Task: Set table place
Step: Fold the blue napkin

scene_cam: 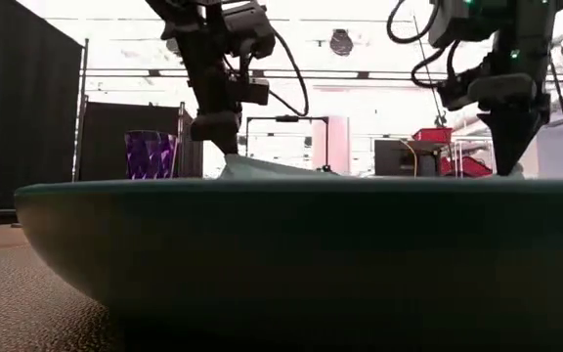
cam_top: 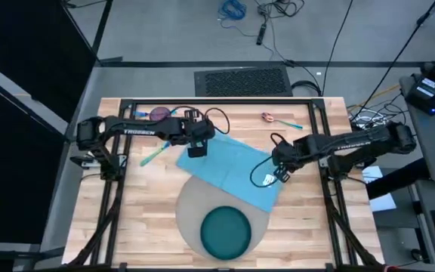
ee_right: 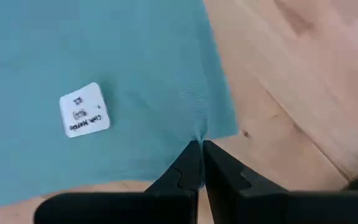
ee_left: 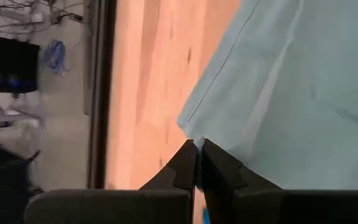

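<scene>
**Both grippers pinch the napkin's corners beyond the placemat**

Nearest the front edge of the large light-wood butcher-block table [cam_top: 149,219] lies the flat round grey placemat [cam_top: 191,205], and the dark teal round plate [cam_top: 226,232] sits on its near half. The light blue cloth napkin [cam_top: 229,166] spreads beyond the plate, its near part overlapping the far rim of the placemat and the rest held up over bare wood.

The left gripper [ee_left: 197,152] has its fingers pressed together on the napkin's far-left corner. The right gripper [ee_right: 201,154] is likewise closed on the cloth's edge near its right corner, close to a small white label [ee_right: 83,109] sewn on the fabric.

Risks, as I judge them: each pinch catches only a sliver of cloth, so a pull could slip a corner free. If the arms move unevenly the napkin could bunch, twist or drag across the plate and nudge it. Lowering it where it hangs would leave it partly on the placemat.

Farther back on the table are a teal-handled utensil [cam_top: 154,155] just beside the left arm, a faceted purple glass tumbler [scene_cam: 151,154], and a pink-ended spoon [cam_top: 276,119] towards the far right. None lies between the grippers.
</scene>
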You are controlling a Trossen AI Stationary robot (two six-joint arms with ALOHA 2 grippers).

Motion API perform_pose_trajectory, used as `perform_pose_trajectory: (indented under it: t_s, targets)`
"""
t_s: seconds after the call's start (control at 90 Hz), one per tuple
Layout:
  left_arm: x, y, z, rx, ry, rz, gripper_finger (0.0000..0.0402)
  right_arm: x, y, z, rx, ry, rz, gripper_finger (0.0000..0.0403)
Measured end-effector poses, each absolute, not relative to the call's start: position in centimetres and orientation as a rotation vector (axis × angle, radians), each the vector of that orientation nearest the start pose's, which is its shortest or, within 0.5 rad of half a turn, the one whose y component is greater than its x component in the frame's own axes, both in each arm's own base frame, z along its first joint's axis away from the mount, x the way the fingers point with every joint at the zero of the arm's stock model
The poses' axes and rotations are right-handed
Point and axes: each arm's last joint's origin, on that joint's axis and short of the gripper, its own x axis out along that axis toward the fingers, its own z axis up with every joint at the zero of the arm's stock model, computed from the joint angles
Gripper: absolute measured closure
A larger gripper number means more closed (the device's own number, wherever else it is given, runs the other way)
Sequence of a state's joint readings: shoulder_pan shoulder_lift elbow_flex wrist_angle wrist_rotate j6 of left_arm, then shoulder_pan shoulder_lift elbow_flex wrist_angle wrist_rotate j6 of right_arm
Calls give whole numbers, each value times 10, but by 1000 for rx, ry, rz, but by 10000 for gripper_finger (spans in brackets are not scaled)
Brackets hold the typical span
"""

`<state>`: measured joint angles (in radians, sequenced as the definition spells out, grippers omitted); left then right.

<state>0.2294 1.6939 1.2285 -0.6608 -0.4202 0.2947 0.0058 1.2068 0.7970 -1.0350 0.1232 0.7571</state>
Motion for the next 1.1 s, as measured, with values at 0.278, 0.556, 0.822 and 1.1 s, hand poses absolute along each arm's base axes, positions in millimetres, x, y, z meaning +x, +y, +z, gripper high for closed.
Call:
perform_pose_trajectory:
  t_s: [0.278, 0.556, 0.822, 1.1]
  targets:
    - [333, 104, 221, 310, 1156, 416, 402, 187, -13, 211, 518, 1337, -605, 403]
    - [339, 111, 195, 300, 1240, 400, 402, 187, -14, 211, 558, 1345, -584, 403]
    - [340, 111, 192, 306, 1250, 400, 402, 186, -13, 211, 588, 1356, -582, 403]
    - [339, 111, 191, 304, 1257, 396, 401, 186, -13, 211, 587, 1361, -573, 403]
